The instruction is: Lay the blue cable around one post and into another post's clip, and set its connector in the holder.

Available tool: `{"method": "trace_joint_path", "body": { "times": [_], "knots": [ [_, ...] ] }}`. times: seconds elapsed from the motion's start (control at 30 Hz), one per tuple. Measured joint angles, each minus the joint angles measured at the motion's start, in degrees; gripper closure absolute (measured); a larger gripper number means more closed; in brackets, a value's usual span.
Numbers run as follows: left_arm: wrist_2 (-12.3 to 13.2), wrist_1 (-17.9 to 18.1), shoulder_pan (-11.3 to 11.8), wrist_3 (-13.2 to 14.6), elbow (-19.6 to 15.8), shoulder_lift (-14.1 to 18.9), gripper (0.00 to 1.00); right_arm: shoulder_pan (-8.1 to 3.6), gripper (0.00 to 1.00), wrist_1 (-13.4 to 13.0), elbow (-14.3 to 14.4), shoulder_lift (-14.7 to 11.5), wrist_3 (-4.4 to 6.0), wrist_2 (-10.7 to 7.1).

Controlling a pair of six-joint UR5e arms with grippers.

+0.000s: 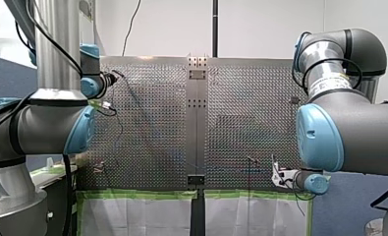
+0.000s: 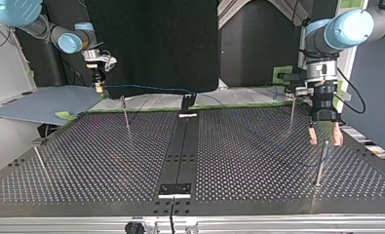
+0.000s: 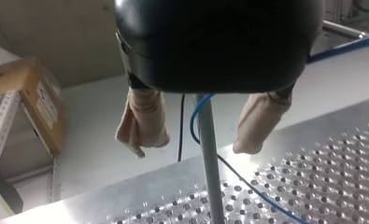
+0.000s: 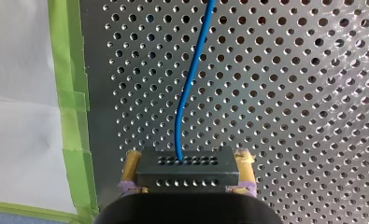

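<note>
In the right wrist view my right gripper (image 4: 189,170) has its yellow pads shut on a black connector block (image 4: 187,167). The blue cable (image 4: 191,84) leaves that block and runs ahead over the perforated plate. At the top view's left, my right gripper (image 2: 98,87) holds the connector above the table's far edge, and the blue cable (image 2: 146,88) stretches to the right from it. My left gripper (image 2: 325,139) hangs open, its beige pads either side of a thin post (image 2: 320,165). In the left wrist view the post (image 3: 209,154) stands between the fingers (image 3: 142,126), with the cable (image 3: 195,119) curving behind it.
More thin posts (image 2: 125,114) (image 2: 40,163) (image 2: 291,114) stand on the perforated table (image 2: 107,161). A dark centre rail carries black fixtures (image 2: 175,189) (image 2: 187,102). Green tape (image 4: 72,107) edges the plate. A cardboard box (image 3: 28,102) sits beyond the table.
</note>
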Motion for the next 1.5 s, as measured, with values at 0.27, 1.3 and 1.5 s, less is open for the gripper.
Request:
{"method": "trace_joint_path", "body": {
  "times": [0.27, 1.3, 1.5],
  "knots": [
    [0.0, 3.5, 0.1, -1.7, -0.3, 0.1, 0.00, -0.02, 1.00, 0.0, 0.0, 0.0, 0.00, 0.01],
    [-3.7, -2.3, 2.2, 7.6, 2.0, -2.8, 0.00, 0.24, 1.00, -0.5, 0.0, 0.0, 0.65, 0.01],
    [-6.2, -4.8, 2.5, 10.2, 4.6, -5.4, 0.00, 0.42, 1.00, -0.7, 0.0, 0.0, 0.70, 0.07]
  ]
}}
